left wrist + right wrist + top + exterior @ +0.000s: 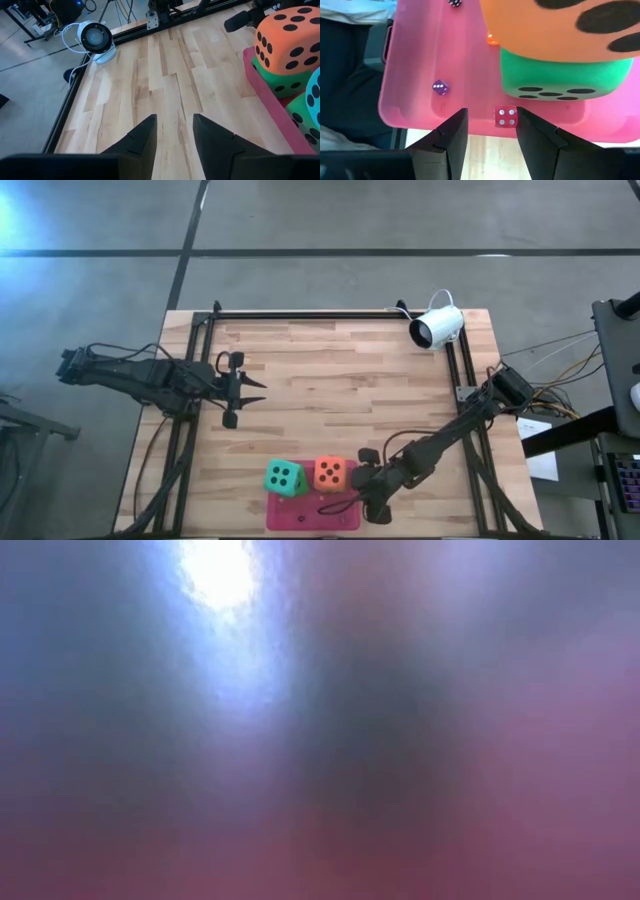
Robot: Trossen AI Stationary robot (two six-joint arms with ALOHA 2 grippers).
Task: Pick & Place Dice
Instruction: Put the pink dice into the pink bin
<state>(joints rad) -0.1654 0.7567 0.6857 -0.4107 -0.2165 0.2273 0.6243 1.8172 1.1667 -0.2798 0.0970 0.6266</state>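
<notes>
Right tool (490, 131) unclenched, empty, at pink tray (415, 60) edge, small red die (505, 116) just ahead between its fingers. Orange die (331, 473) stacked on green die (560, 72); teal die (285, 478) beside. Left tool (246, 388) parted, empty, over counter (330, 370).

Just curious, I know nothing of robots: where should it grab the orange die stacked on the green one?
Likely its two opposite side faces, coming straight down: the orange die sits level on a green die, sides bare, underside covered.
</notes>
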